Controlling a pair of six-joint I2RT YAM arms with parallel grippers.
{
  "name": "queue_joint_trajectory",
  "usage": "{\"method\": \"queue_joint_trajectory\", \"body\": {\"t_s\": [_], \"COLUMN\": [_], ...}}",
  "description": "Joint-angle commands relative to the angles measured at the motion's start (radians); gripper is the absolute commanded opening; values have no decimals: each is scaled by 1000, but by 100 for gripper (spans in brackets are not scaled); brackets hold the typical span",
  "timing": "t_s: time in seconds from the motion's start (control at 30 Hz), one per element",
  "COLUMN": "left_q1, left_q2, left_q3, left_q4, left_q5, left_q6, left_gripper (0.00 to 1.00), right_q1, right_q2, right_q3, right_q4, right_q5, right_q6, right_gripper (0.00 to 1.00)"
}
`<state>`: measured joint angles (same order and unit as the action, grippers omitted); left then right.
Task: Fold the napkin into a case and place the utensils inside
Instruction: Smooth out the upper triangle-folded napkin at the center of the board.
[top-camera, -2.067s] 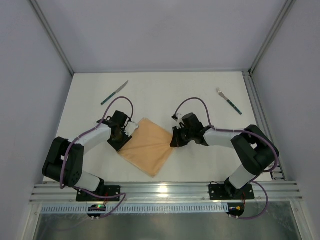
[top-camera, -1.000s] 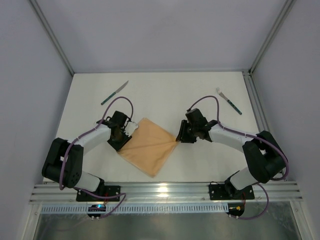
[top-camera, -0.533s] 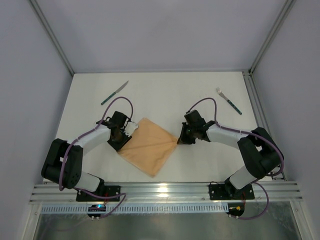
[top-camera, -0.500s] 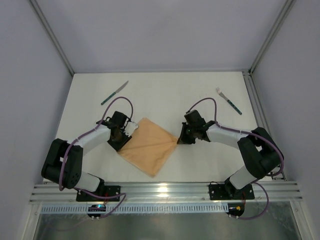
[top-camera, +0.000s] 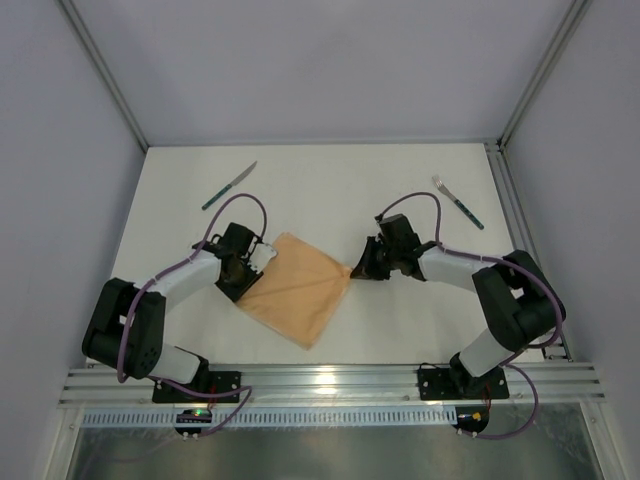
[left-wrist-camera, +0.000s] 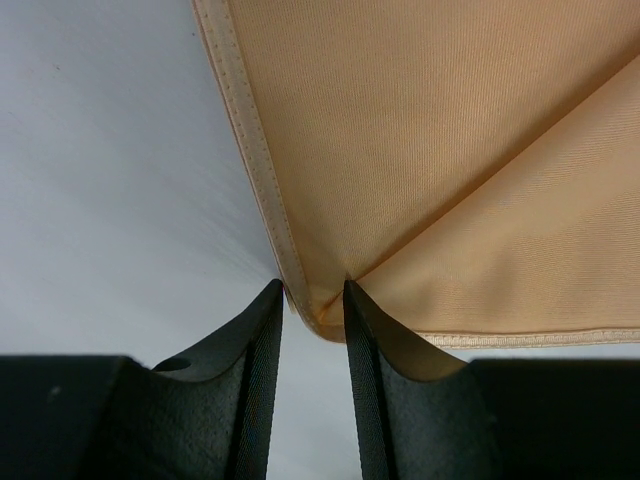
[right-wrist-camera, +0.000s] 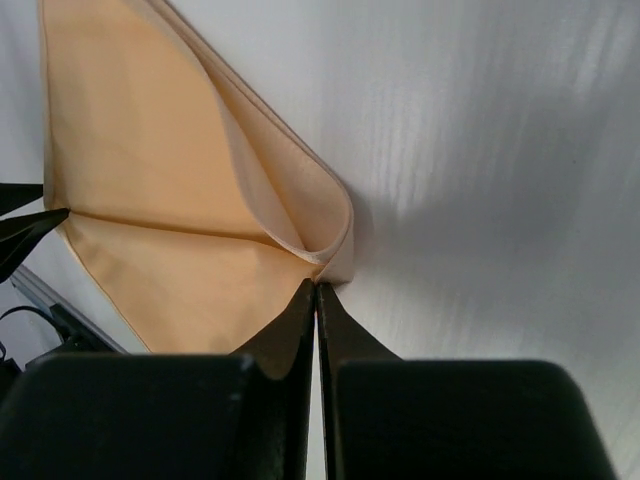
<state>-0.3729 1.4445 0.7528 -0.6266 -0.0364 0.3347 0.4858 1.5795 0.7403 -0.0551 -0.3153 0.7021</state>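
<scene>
Nudged slightly since a moment ago, the right gripper (right-wrist-camera: 316, 289) — clamped tight on a corner of the napkin (top-camera: 296, 292) — curls it up to begin folding, while the left gripper (left-wrist-camera: 311, 300), narrowly parted, straddles the opposite corner.

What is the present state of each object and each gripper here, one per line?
Peach-orange cloth napkin: flat on the table, diagonal crease, right corner curled up.
Green-handled metal knife: lying far left, untouched.
Green-handled metal fork: lying far right, untouched.
Left gripper: slightly open, napkin corner between its fingertips.
Right gripper: shut on the napkin's right corner.
</scene>
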Motion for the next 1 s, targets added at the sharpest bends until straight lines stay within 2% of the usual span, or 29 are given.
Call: {"method": "queue_joint_trajectory", "body": {"t_s": [0.0,0.2,0.5,0.8,0.97], "left_q1": [2,2,2,2,2], "left_q2": [37,44,48,45,48], "left_q3": [-41,-46,-47,-47,-41], "left_q4": [76,79,82,79,77], "left_q5": [-45,-56,-62,-56,-53], "left_q6": [32,32,32,30,29], "left_gripper": [33,32,31,31,31], "right_q1": [-6,-50,-64,-78,-92], "right_q2": [22,22,31,-44,-27], "right_q3": [-19,-71,-84,-71,-71], "right_q4": [136,225,253,210,219], "right_q5": [-77,-65,-45,-15,-33], "right_q6": [-29,-36,-59,-137,-165], "right_gripper": [4,6,19,23,23]}}
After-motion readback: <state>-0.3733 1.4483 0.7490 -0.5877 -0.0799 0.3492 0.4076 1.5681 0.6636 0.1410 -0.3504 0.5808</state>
